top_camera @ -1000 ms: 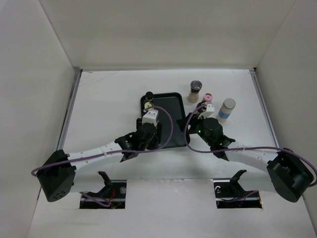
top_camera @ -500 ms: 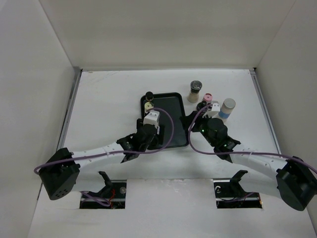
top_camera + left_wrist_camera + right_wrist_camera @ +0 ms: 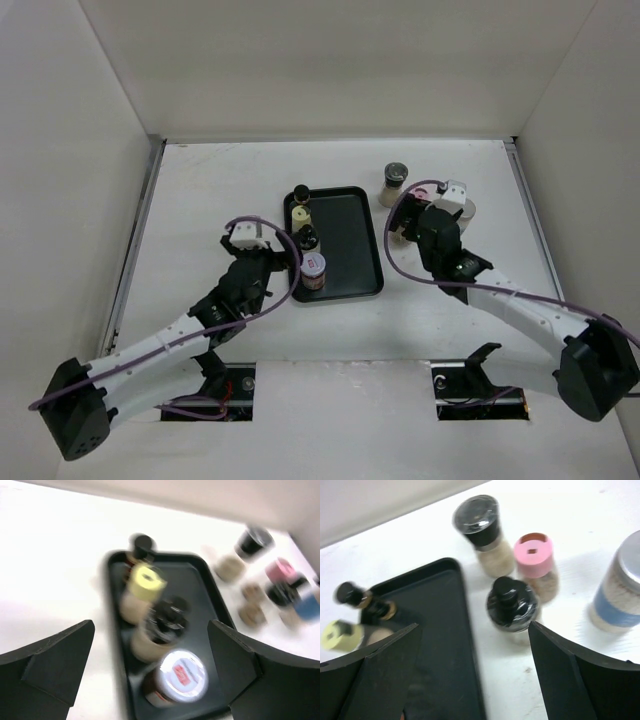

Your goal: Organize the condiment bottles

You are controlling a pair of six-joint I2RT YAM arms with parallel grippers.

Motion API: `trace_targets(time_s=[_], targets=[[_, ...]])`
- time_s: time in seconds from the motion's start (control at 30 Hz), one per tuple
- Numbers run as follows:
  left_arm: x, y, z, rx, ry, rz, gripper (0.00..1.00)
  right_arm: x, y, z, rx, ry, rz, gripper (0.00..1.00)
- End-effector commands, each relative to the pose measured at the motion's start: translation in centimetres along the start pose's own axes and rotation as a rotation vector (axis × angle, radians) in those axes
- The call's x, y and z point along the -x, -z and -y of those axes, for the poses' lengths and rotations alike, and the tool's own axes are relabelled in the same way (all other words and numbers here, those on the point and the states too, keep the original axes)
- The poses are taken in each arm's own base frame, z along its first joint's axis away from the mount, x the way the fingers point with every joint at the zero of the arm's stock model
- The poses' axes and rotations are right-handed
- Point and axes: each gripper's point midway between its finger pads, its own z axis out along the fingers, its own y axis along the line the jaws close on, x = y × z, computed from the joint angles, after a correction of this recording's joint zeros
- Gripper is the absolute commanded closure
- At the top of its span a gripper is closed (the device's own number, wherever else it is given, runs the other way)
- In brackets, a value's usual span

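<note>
Hanging with its jaws spread wide and nothing in them, the right gripper looks down on the condiment bottles that are not yet on the black tray. Closest ahead of it, a little right of the line between its fingers, stands the squat black-capped bottle. Just beyond that, touching or nearly so, is the pink-capped bottle. Further ahead is the black-topped grinder, and off past the right finger the blue-labelled bottle. All stand upright, long axis vertical, so a grasp would likely close across the body from the sides. The left gripper, equally wide open and empty (its view is blurred), faces the row standing in the tray, with the silver-lidded jar nearest between its fingers and the yellow-capped bottle beyond. The loose bottles lie across the tray from it, so the right arm looks the nearer one for the next pick.
</note>
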Motion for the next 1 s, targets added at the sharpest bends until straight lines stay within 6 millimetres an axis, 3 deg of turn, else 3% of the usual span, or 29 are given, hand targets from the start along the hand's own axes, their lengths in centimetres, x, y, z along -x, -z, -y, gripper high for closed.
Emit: trace_targets(time_s=[0.0,0.07,0.17,0.43,0.57,0.63,0.77,0.9,0.97], targets=[[2.9,0.0,-4.9,0.191,0.114,0.177,0.0,0.1,-1.6,2.1,-0.126,0.077,-0.03,0.05],[2.5,0.1,-7.2,0.263,0.138,0.193,0.0,-0.7,-2.9,2.0,-0.141,0.1,-0.068,0.04],[1.4,-0.2,-8.9,0.29,0.163,0.183,0.0,-1.6,-4.4,1.9,-0.155,0.113,-0.1,0.04],[-0.5,-0.9,-9.6,0.233,0.253,0.168,0.0,-3.1,-7.8,2.8,-0.215,0.131,-0.127,0.06],[-1.3,-1.1,-9.8,0.233,0.249,0.156,0.0,-4.0,-9.0,3.1,-0.239,0.156,-0.152,0.22],[-1.7,-1.1,-9.9,0.239,0.247,0.148,0.0,-4.2,-9.0,3.3,-0.247,0.161,-0.156,0.38],[-1.9,-1.1,-10.2,0.245,0.255,0.147,0.0,-1.6,-7.8,2.6,-0.256,0.173,-0.083,0.51],[-1.8,-1.1,-11.0,0.269,0.268,0.164,0.0,2.2,-5.5,-1.3,-0.192,0.207,0.01,0.52],[-2.2,-1.2,-11.2,0.273,0.275,0.156,0.0,3.4,-5.5,-3.6,-0.131,0.199,0.029,0.52]])
